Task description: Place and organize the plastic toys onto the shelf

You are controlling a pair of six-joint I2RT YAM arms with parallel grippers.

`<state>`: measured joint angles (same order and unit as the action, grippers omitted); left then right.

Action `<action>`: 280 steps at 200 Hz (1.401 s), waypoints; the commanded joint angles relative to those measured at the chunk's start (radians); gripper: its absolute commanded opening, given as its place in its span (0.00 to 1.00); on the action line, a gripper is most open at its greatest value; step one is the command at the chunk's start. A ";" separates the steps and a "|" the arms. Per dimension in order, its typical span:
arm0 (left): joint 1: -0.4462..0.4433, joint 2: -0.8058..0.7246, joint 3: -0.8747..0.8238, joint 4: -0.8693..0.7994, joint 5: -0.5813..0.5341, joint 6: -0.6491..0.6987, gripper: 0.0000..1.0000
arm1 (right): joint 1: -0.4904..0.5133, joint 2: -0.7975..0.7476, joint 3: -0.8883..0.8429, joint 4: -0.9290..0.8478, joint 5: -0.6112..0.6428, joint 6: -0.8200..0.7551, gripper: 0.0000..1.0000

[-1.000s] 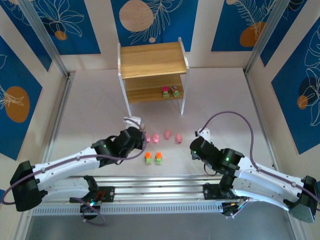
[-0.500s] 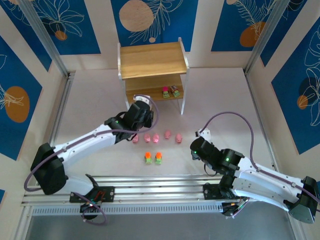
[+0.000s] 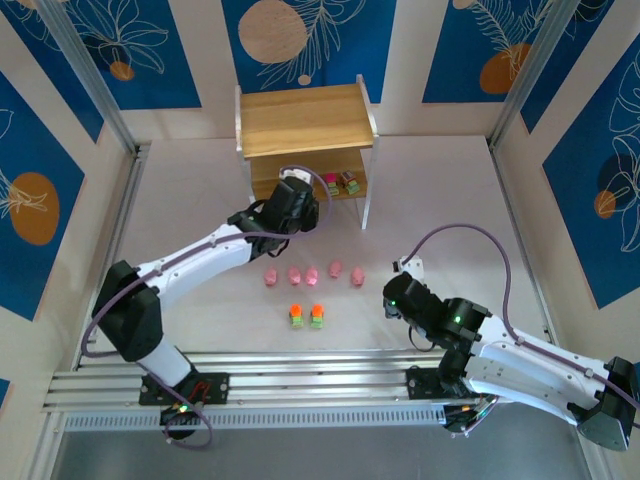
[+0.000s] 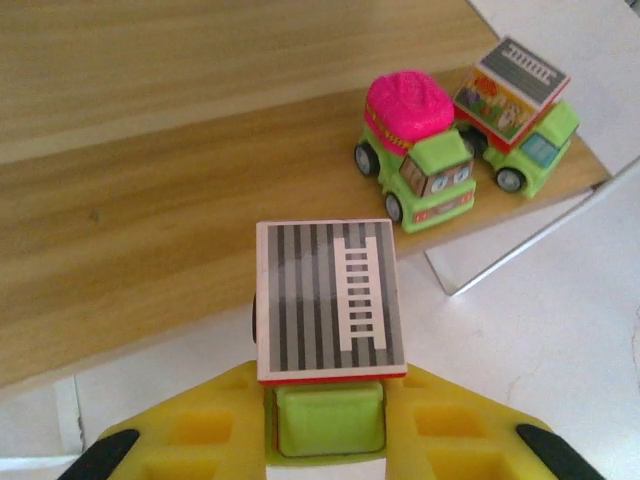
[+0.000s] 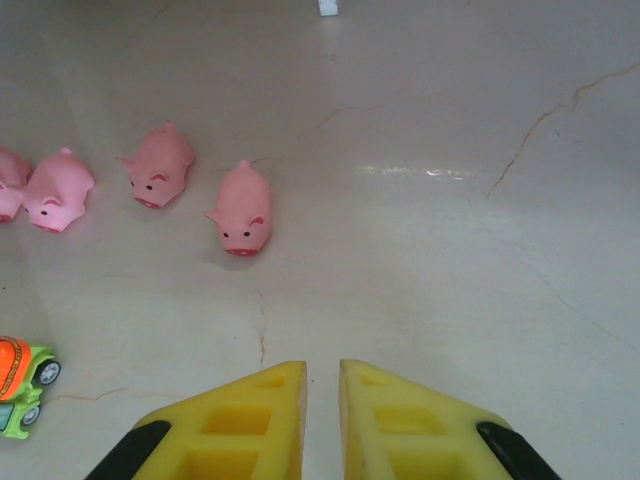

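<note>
Hovering by the shelf [image 4: 150,230], left hand [image 4: 328,410] grips toy truck [image 4: 330,300].

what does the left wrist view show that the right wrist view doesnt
Left wrist: the left claw shut on a ladder-topped truck, before the shelf's lower board, where a magenta-topped truck and a grey-topped truck stand.
Right wrist: the right claw, partly open and empty, facing pink pigs and an orange-topped truck.
Both: yellow claw fingers and the pale table.
</note>
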<state>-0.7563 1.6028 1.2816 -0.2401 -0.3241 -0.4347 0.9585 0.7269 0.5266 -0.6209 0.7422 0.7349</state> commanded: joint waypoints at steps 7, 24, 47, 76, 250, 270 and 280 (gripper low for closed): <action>0.017 0.042 0.067 0.018 0.011 0.022 0.08 | -0.009 -0.020 -0.016 0.007 -0.018 -0.008 0.17; 0.022 0.062 0.086 0.022 0.013 0.021 0.08 | -0.012 -0.023 -0.015 0.007 -0.022 -0.009 0.17; 0.025 0.086 0.108 0.026 0.008 0.020 0.08 | -0.015 -0.026 -0.017 0.007 -0.025 -0.010 0.17; 0.028 0.111 0.126 0.034 0.000 0.012 0.08 | -0.020 -0.030 -0.019 0.008 -0.033 -0.014 0.17; 0.044 0.183 0.148 0.077 -0.057 -0.019 0.10 | -0.045 -0.065 -0.027 0.006 -0.066 -0.022 0.17; 0.047 0.190 0.153 0.082 -0.059 -0.024 0.10 | -0.047 -0.067 -0.028 0.007 -0.069 -0.023 0.18; 0.047 0.197 0.160 0.082 -0.061 -0.023 0.10 | -0.049 -0.067 -0.028 0.007 -0.072 -0.024 0.18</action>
<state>-0.7238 1.7733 1.4147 -0.1864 -0.3603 -0.4431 0.9157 0.6731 0.5095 -0.6178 0.6868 0.7238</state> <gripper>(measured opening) 0.246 0.175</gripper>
